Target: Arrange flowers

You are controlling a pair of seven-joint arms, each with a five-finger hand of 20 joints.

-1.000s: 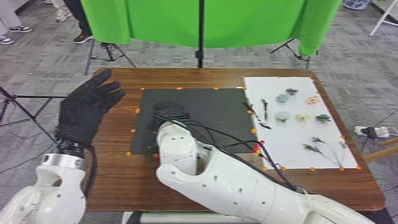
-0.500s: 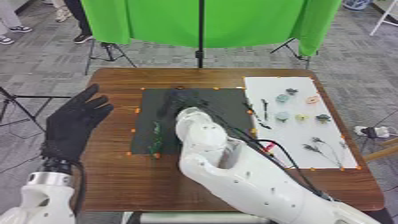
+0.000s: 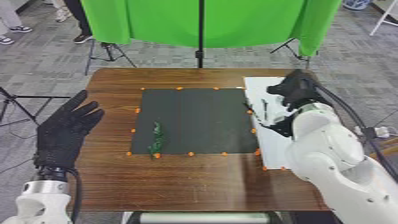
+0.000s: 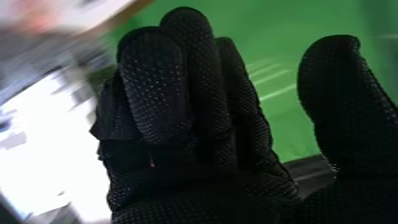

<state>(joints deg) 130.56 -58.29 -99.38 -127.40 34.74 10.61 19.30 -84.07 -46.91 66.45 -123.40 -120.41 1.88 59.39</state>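
Wooden table [image 3: 142, 185], black mat [image 3: 204, 115]: green sprig [image 3: 157, 137] on its eight o'clock, right hand [image 3: 299, 91] off two, left hand [image 3: 64, 135] off nine, both released.

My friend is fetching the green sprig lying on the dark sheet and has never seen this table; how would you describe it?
On the brown table lies a dark square sheet. Look toward its near left corner: the slender, leafy green sprig there is the only one on it.
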